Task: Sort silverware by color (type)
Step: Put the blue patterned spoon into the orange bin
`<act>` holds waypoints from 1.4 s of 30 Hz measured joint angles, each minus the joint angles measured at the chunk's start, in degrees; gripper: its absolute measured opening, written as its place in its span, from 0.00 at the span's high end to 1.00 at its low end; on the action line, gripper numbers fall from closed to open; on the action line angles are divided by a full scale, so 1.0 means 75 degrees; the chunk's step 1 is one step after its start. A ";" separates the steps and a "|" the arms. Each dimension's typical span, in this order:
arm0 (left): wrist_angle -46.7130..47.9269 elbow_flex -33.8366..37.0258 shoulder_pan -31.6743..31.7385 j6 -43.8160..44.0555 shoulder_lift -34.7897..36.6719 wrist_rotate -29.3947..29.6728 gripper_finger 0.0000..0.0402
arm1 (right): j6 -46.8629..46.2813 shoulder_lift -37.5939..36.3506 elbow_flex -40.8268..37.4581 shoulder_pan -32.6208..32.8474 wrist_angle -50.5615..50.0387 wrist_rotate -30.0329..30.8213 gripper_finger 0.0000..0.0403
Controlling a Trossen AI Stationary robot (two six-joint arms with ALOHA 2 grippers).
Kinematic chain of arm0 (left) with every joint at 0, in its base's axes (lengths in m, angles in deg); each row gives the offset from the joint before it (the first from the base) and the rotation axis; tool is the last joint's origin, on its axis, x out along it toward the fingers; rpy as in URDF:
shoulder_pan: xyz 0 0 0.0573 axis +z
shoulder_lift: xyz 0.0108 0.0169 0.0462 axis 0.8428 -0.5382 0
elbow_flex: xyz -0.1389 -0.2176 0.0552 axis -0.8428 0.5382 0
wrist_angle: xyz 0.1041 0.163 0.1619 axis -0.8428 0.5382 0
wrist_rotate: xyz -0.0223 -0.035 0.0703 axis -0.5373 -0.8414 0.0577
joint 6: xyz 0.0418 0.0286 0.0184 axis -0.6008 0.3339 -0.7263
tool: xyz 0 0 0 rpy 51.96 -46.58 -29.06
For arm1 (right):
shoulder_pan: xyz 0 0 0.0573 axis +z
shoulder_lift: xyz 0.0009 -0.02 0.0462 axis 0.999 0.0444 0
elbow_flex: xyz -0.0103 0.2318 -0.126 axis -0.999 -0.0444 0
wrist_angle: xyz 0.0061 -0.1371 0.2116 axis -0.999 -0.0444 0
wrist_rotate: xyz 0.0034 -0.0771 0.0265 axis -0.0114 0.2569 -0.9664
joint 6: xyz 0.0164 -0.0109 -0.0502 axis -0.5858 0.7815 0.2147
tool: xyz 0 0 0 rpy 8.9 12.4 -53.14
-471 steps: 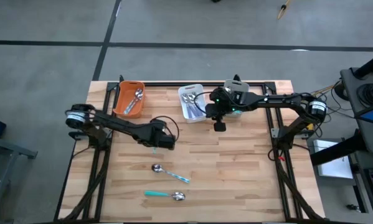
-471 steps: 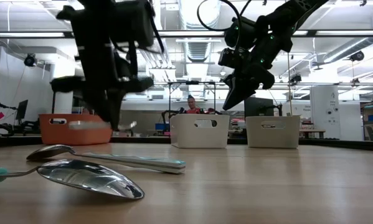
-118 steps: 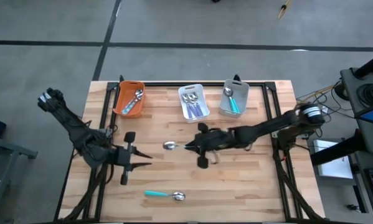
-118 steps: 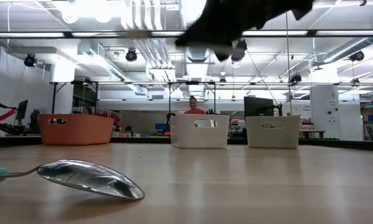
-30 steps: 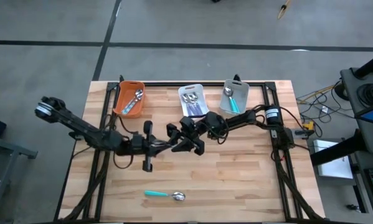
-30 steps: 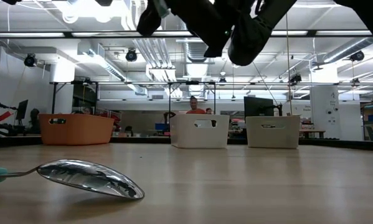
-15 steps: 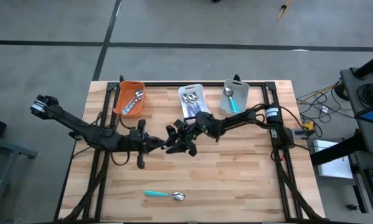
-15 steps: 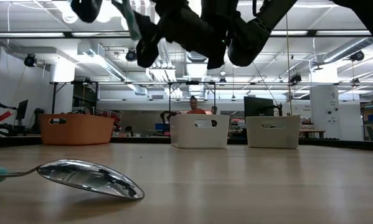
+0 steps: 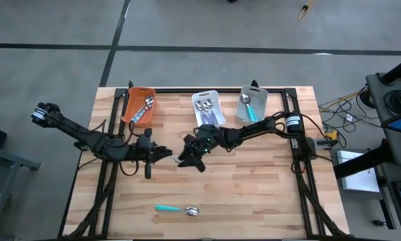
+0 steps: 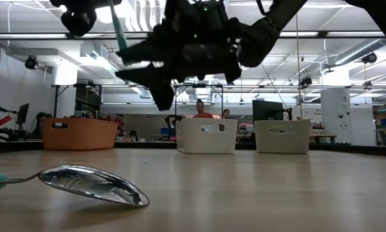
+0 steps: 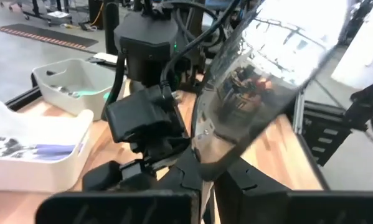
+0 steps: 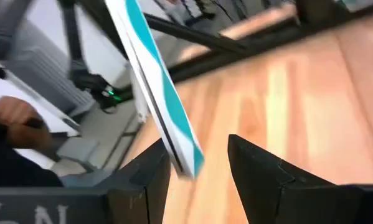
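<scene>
While a striped spoon [image 12: 155, 81] passes between the two arms above mid-table, its bowl is clamped in the left gripper [image 9: 161, 153] and its teal-and-white handle juts between the parted, released fingers of the right gripper [image 9: 184, 156], which has not closed on it

A handover looks to be in hand: the left wrist view shows the shiny bowl gripped right at that arm's fingers, the right arm's dark head just beyond. Judged from this, the next move calls for both arms to meet again, the right gripper closing on the spoon as the left opens

From table centre, a teal-handled spoon [image 9: 177, 209] lies flat toward six o'clock, well apart from both grippers and not yet sorted. Along the far edge stand the orange bin [image 9: 129, 106] at about eleven o'clock, the white bin [image 9: 195, 110] at twelve and the grey bin [image 9: 260, 104] at one, each already holding silverware. People show in the room beyond the bins
</scene>
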 joint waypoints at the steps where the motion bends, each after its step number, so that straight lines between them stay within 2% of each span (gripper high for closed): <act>1: 0.0150 0.0000 0.0000 0.0052 0.0036 -0.0001 1.00 | 0.0013 0.0000 0.0000 -0.0017 -0.0187 0.0076 0.63; 9: 0.1713 0.0000 0.0000 0.0905 0.0156 -0.0091 1.00 | 0.0269 -0.0042 0.0000 -0.0165 -0.1588 0.0178 0.63; 15: 0.2394 0.0013 0.0000 0.1272 0.0149 -0.0316 1.00 | 0.0782 -0.0262 -0.0006 -0.0178 -0.2955 0.0216 0.63; 20: 0.2402 0.0166 0.0000 0.1611 -0.0080 -0.0316 1.00 | 0.1135 -0.0569 0.0020 -0.0128 -0.2555 0.0746 0.63; 25: 0.2451 0.0204 0.0001 0.1944 -0.0577 -0.0303 1.00 | 0.1921 -0.0898 0.0162 0.0160 -0.1726 0.2081 0.63; 33: 0.2036 0.0134 0.0006 0.2029 -0.1460 -0.0278 1.00 | 0.2611 -0.0912 0.0732 0.0544 -0.1297 0.2453 0.63; 42: 0.1293 -0.0058 0.0016 0.1694 -0.1822 -0.0216 1.00 | 0.2788 -0.0894 0.0793 0.0650 -0.1246 0.2557 0.63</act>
